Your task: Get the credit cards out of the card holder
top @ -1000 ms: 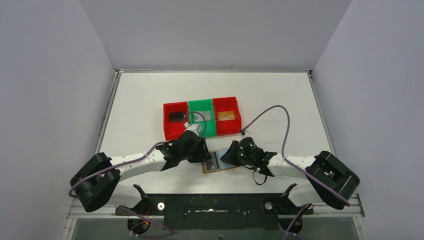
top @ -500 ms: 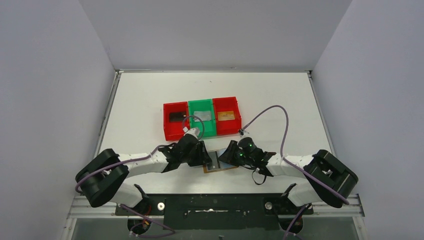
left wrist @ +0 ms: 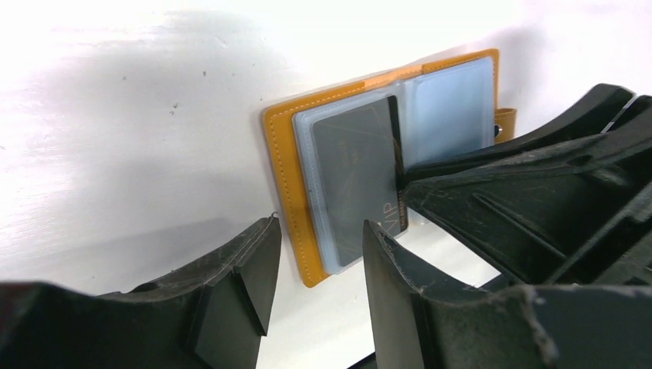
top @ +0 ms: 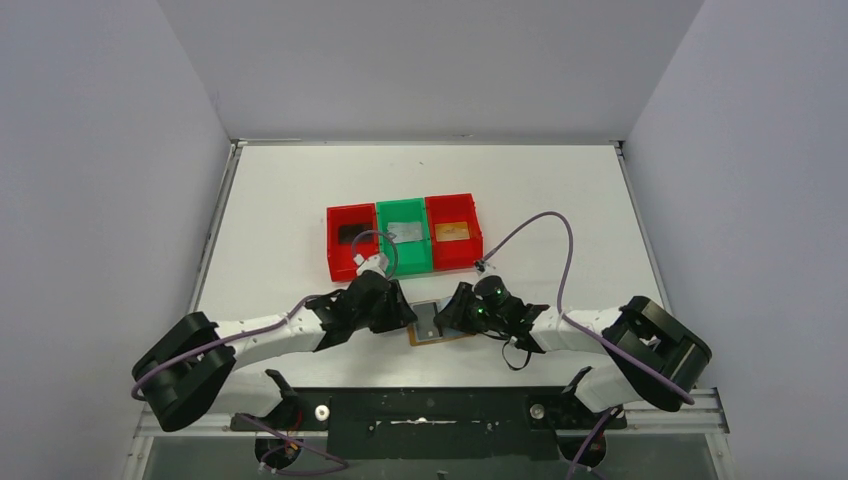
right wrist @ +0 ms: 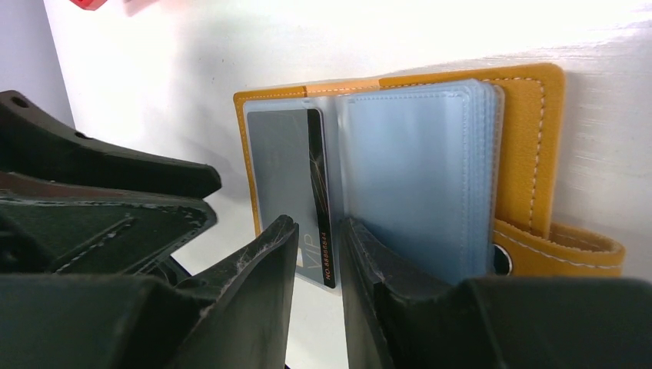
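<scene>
The tan-brown card holder lies open on the table between my two grippers. In the left wrist view the holder shows pale blue-grey sleeves. A grey card with a black stripe lies inside its left sleeve. My left gripper is open and empty, just off the holder's near left corner; it also shows in the top view. My right gripper is open by a narrow gap, its fingertips at the card; it shows in the top view.
A row of bins stands behind the holder. The left red bin holds a black card. The green bin holds a silver-grey card. The right red bin holds an orange-brown card.
My left gripper is still at the holder's left edge. The right gripper has shifted slightly left.
</scene>
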`<state>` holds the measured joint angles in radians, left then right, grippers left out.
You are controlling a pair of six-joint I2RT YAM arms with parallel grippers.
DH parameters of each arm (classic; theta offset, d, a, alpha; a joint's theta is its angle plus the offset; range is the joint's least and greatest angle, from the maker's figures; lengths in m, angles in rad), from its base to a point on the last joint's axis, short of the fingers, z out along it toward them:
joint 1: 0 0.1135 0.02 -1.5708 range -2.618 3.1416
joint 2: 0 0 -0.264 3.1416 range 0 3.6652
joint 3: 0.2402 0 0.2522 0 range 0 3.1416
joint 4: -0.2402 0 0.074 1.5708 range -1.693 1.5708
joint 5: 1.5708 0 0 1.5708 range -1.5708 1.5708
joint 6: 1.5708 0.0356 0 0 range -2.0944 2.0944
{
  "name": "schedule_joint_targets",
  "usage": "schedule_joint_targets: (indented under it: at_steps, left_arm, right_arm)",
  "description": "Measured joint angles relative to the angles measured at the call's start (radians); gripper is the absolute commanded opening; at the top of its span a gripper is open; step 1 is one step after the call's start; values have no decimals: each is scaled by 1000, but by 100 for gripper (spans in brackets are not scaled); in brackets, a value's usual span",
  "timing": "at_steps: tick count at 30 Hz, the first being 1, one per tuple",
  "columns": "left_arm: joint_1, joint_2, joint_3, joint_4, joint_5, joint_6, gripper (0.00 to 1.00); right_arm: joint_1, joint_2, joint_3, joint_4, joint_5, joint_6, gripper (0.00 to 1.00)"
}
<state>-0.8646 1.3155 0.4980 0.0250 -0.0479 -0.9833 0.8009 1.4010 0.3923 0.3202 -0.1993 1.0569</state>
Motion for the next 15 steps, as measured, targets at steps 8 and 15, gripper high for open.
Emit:
schedule_joint_targets:
  at_steps: [8, 15]
  left_arm:
    - [0, -10, 0, 74, 38, -1, 43]
    - [0, 80, -30, 196, 95, -13, 43]
  right_arm:
    - [0, 0, 0, -3, 6, 4, 29]
    - [0, -3, 0, -8, 12, 6, 30]
